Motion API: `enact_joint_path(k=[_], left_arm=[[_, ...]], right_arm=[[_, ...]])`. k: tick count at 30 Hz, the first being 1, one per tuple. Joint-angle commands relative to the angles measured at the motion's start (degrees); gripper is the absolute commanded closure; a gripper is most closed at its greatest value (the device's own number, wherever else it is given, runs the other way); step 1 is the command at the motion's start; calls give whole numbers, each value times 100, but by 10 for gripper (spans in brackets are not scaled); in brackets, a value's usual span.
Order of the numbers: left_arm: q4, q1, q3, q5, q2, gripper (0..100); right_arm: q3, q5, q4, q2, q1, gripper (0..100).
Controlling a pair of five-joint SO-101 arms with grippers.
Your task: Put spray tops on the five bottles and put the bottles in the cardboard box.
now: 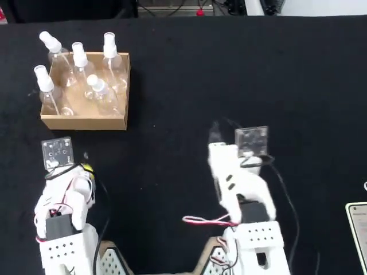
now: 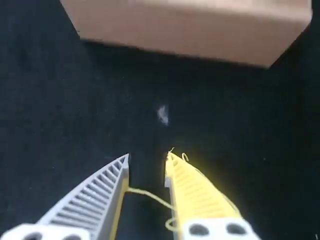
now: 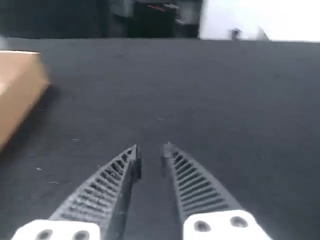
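Grippers moving and empty, short of the cardboard box (image 1: 86, 122), with five capped bottles (image 1: 106, 94) inside.

Your left gripper (image 2: 147, 157), one finger grey and one yellow, is low over the black table (image 1: 229, 69) with its fingers slightly parted, and only a loose yellow thread (image 2: 150, 197) crosses the gap. Your right gripper (image 3: 150, 150), both fingers grey, is likewise a little apart and holds nothing. Open cloth surrounds the right arm out to the table's far edge. At the near right edge lies a phone-like device (image 1: 358, 229), its print too small to read. Near the left gripper, straight ahead of it, stands the box, its near wall plain brown. The clear bottles crowd it, white spray tops (image 1: 109, 40) poking above the rim.
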Motion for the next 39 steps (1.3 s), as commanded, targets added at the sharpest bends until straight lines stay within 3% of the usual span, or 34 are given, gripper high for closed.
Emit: enact_joint_path(k=[1,8,13,18,39], left_arm=[[246,84,57,0,-18,880],[246,48,66,-9,9,880],[255,48,66,-9,18,880],[255,40,66,-9,-18,880],[255,48,48,-9,-229,880]], right_arm=[[-233,53,1574,-892,62,982],[-101,44,3692,-2730,-237,981],[-57,44,4229,-2475,-193,981],[-48,44,5890,-2387,-193,983],[-57,44,5969,-2686,-193,983]])
